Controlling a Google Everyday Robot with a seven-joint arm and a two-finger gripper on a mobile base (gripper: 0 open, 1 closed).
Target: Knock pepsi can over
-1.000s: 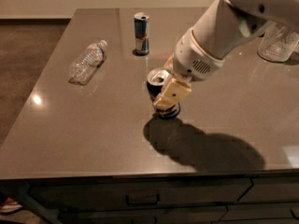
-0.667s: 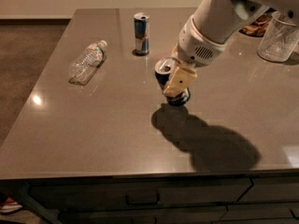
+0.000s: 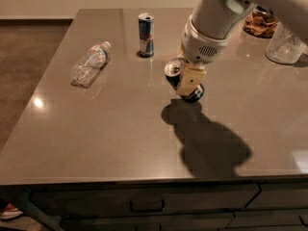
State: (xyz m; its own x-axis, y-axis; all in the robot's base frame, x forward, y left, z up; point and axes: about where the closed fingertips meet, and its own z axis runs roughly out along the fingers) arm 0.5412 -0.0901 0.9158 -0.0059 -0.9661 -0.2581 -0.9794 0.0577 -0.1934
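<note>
Because the fingers of my gripper are closed around the pepsi can, it leans near the middle of the table, silver top toward the slim can. I judge the grip holds it tilted so it can fall flat

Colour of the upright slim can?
Slim can: blue and silver, camera view. Gripper is at the pepsi can.

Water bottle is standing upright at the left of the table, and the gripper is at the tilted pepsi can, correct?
Not quite. In the camera view the water bottle lies on its side at the left of the table. The gripper is indeed at the tilted pepsi can.
</note>
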